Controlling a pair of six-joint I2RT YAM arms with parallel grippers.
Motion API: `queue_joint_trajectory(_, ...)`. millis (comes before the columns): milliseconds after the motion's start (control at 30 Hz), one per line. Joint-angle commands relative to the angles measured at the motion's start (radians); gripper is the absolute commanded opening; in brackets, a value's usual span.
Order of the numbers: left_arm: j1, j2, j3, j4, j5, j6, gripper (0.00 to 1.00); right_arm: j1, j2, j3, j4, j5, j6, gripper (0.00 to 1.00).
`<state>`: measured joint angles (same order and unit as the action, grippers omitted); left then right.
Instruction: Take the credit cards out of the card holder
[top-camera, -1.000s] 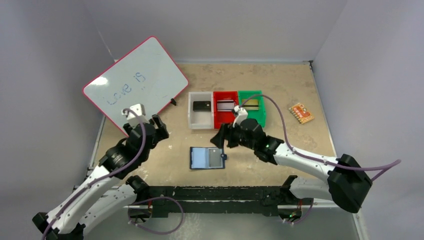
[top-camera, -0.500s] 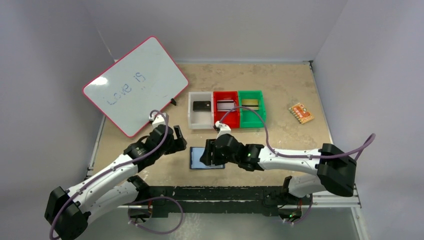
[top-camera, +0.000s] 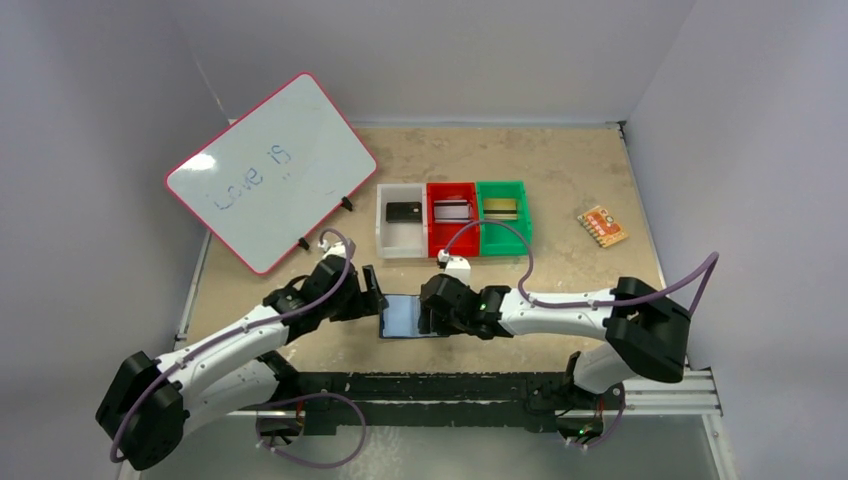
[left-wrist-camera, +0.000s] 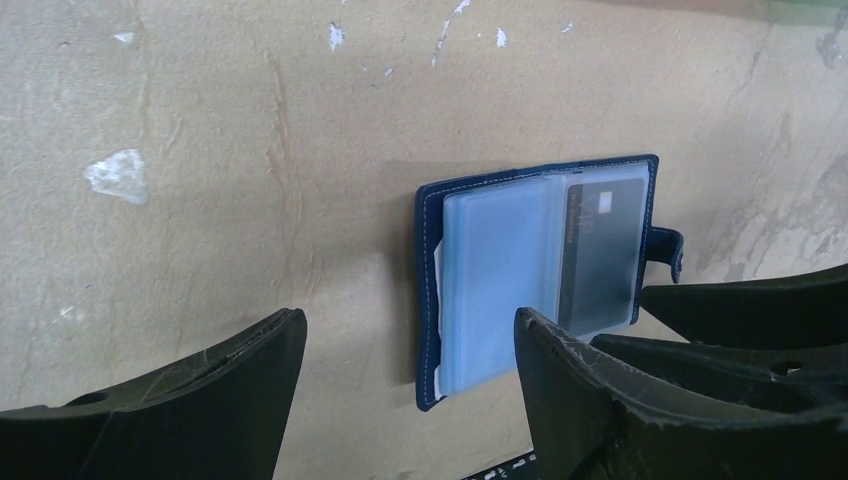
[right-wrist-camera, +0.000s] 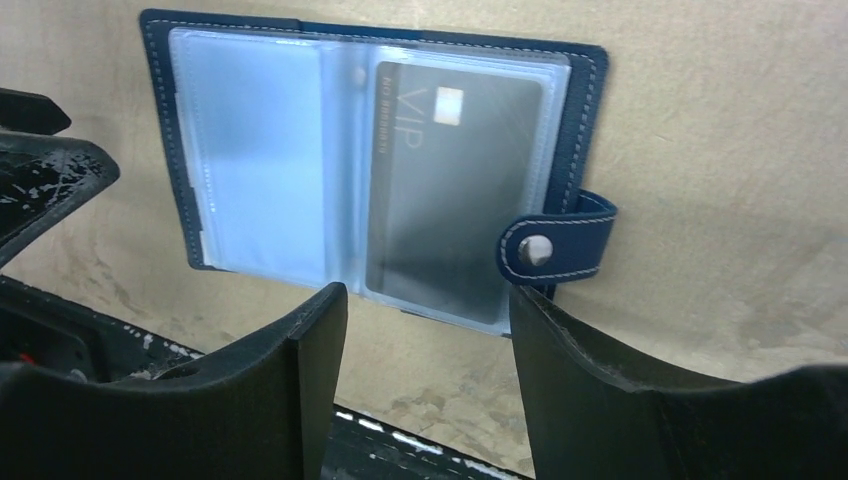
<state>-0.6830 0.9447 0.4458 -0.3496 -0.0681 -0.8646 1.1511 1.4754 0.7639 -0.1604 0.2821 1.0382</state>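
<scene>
On gritty tabletop (right-wrist-camera: 720, 150), glossy card holder (right-wrist-camera: 262, 150)

Even, diffuse overhead light; top view moderately bright. Soft shadow hugged the open navy-blue folding card holder (left-wrist-camera: 540, 270) on the beige speckled desk (left-wrist-camera: 200, 120). Its plastic sleeves (right-wrist-camera: 260, 150) showed mild sheen. Wrist views sharp.

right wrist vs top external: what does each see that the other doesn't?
Right wrist only: the VIP lettering and chip on the dark card in the right-hand sleeve, and the snap button on the tab.
Top external only: the white bin, red bin and green bin, a card in each; the whiteboard; the orange piece.
Both: the card holder lying open on the table, with the right gripper open at it.
</scene>
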Motion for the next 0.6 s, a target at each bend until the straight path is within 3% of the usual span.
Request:
queue_joint_trajectory(0,-0.003,0.023,0.001,0.078,0.047,-0.005,0.75,0.002,-0.039,0.019,-0.067,0.061,0.042,0.64)
queue_joint_trajectory(300,-0.028,0.064,-0.012,0.105,0.077,0.005,0.66,0.002,-0.02,-0.01,0.033,0.017,0.042,0.62)
queue_joint_trajectory(567,-0.062,0.088,-0.012,0.098,0.054,0.01,0.59,0.002,0.022,0.038,-0.035,0.051,0.066,0.62)
